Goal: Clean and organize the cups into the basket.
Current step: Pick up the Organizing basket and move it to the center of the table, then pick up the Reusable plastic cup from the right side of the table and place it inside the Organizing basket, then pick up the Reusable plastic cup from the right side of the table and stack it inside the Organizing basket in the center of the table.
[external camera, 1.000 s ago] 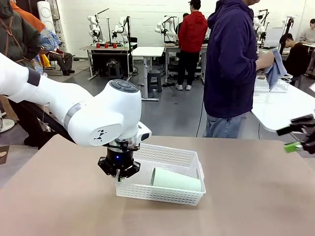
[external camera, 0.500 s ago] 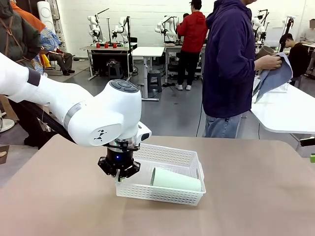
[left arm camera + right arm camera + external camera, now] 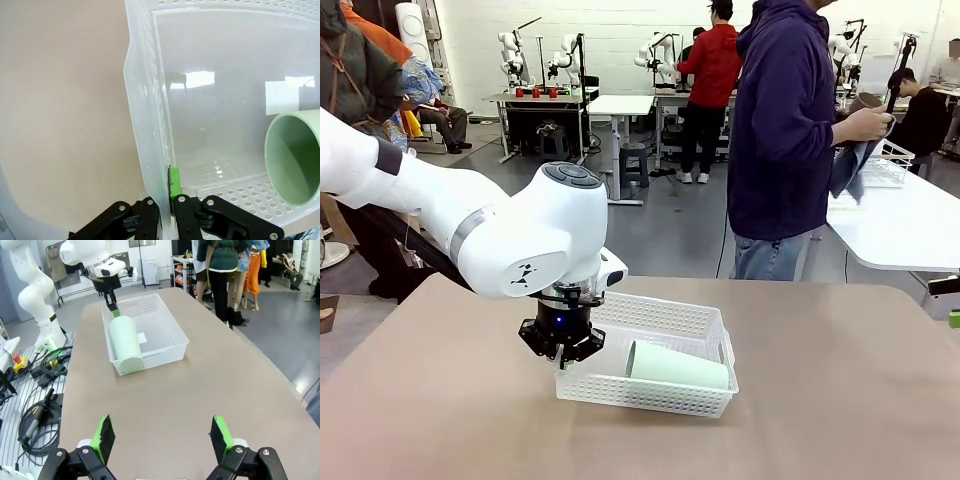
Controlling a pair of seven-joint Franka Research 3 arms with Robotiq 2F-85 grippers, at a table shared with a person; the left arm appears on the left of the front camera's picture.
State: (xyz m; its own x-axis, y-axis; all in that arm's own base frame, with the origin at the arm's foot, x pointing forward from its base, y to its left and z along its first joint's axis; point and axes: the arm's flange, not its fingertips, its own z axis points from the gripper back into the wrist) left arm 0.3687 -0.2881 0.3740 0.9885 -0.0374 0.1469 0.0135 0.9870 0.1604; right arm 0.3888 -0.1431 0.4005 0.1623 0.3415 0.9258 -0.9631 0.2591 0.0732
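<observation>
The white lattice basket (image 3: 656, 316) sits mid-table. A pale mint cup (image 3: 678, 366) lies on its side inside, mouth toward my left gripper (image 3: 561, 347), which is shut on the basket's left wall. In the left wrist view the gripper (image 3: 168, 202) pinches that wall (image 3: 145, 125), with the cup's open mouth (image 3: 296, 159) to the right. My right gripper (image 3: 162, 436) hangs open and empty over the table's near end, far from the basket (image 3: 170, 347) and cup (image 3: 125, 342). Beyond the table, a person's hand holds a brown cup (image 3: 863, 101) in a blue-grey cloth.
A white side table (image 3: 900, 225) at the back right carries a white wire basket (image 3: 888, 163). The person in the dark hoodie (image 3: 785, 130) stands at the far edge. Cables (image 3: 37, 415) lie beside the table in the right wrist view.
The person has turned the brown cup in the cloth and let the cloth hang lower. My right gripper has drawn back to the picture's right edge. The left gripper, basket and mint cup are still.
</observation>
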